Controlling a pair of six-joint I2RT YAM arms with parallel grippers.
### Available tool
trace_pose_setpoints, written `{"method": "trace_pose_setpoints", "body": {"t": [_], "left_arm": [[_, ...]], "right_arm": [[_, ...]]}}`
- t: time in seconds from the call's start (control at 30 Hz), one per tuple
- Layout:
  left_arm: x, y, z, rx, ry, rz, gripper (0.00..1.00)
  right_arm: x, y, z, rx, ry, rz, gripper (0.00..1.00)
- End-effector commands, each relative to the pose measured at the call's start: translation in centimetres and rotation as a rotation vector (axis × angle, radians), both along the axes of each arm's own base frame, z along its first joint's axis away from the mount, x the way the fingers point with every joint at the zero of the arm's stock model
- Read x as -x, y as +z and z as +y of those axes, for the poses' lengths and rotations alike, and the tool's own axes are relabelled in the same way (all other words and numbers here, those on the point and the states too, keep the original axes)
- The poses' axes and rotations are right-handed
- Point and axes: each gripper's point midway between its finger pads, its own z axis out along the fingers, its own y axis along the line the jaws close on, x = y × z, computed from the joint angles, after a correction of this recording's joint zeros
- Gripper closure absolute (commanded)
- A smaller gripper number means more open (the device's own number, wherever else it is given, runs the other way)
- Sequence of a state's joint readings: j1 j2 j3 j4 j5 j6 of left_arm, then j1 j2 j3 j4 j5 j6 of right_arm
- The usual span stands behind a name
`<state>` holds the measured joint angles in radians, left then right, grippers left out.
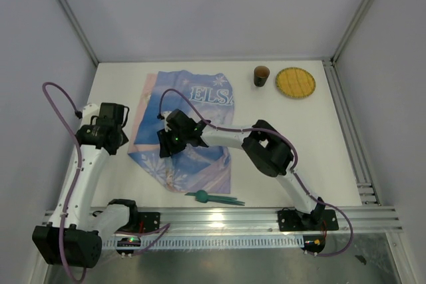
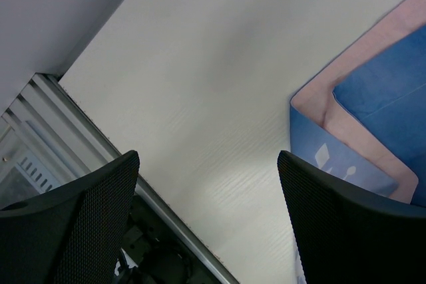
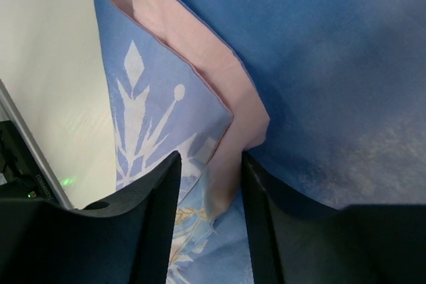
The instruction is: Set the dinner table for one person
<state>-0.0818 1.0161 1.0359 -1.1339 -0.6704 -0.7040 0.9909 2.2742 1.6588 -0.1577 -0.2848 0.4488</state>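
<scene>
The left gripper [image 2: 208,157] hangs wide open over the dinner table's [image 1: 299,144] left edge. Mid-table, the right gripper [image 3: 211,157] stands narrow about a pink fold of the blue cloth [image 1: 152,119]; whether it pinches, I cannot tell. A brown cup [image 1: 261,75] and a yellow plate [image 1: 295,82] sit near the far right corner.

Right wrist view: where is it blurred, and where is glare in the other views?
Right wrist view: blue cloth hazy at upper right; top external view: glare on the near aluminium rail; left wrist view: sheen on the white tabletop.
</scene>
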Motion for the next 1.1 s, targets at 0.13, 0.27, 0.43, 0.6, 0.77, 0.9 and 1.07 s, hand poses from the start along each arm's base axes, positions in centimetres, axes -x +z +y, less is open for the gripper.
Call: {"method": "trace_pose_setpoints", "body": {"t": [0.13,0.27,0.43,0.6,0.77,0.9,1.07], "left_arm": [[-0.7,-1.3,-0.5,0.035,0.003,0.005,0.14],[-1.0,-2.2,-0.9,0.052,-0.006,0.017,0.14],[-1.3,-3.3,-1.2,0.068,-0.018,0.047,0.15],[-1.7,-4.1,-1.4,0.069,-0.027,0.088,0.18],[-1.9,-4.6,-1.4,0.069,-0.035,0.109,0.19],[-2.0,-4.9,-1.4,0.066,-0.035,0.120,0.19],[-2.4,-5.5,-1.8,0.085,-0.042,0.122,0.19]], "right_arm": [[0.1,-0.9,-0.5,0.045,-0.007,0.010,0.47],[-0.1,-0.9,-1.0,0.066,-0.020,0.000,0.47],[0.0,-0.7,-1.7,0.076,-0.023,-0.021,0.65],[0.1,-1.0,-2.0,0.080,-0.039,-0.012,0.97],[0.1,-1.0,-1.9,0.072,-0.043,-0.005,0.97],[0.1,-1.0,-1.8,0.071,-0.038,-0.006,0.97],[-0.2,-0.2,-1.7,0.068,-0.037,-0.025,0.97]]}}
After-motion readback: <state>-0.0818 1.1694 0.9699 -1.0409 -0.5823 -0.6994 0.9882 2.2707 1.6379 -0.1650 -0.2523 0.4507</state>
